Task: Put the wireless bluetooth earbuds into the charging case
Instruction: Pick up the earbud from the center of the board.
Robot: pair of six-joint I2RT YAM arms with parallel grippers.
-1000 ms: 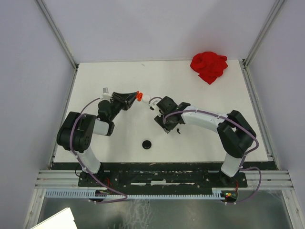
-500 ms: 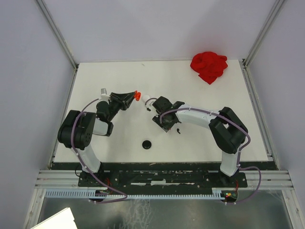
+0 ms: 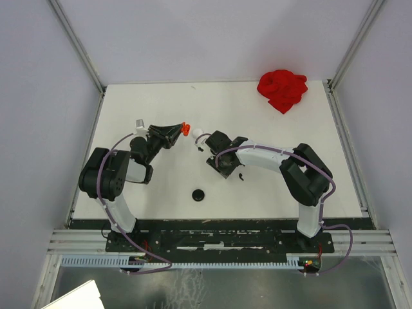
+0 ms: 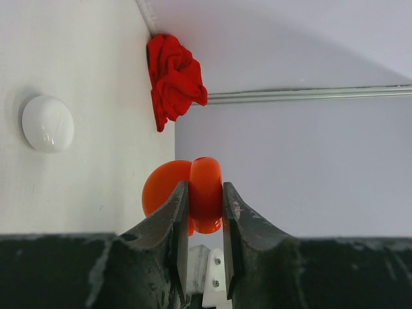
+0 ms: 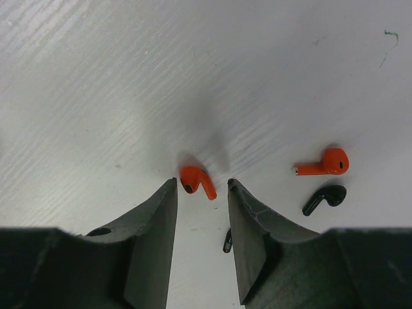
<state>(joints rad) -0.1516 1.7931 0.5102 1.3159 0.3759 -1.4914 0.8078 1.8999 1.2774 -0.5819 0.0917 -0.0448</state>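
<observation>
Black joints (image 3: 98, 180), white links (image 3: 257, 160), purple cables (image 3: 264, 150); scuffed dark claw fingers (image 5: 151, 225).

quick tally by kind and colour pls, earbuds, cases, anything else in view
red earbuds: 2
black earbuds: 1, plus a half-hidden dark bit, unclear
red case: 1
white case: 1
black case: 1
red cloth: 1
total: 7, the dark bit not counted

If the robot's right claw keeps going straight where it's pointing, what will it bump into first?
Probably the little red earbud, lying on the white table right between the right gripper's open jaws. How far off it is, the view doesn't show clearly.
</observation>
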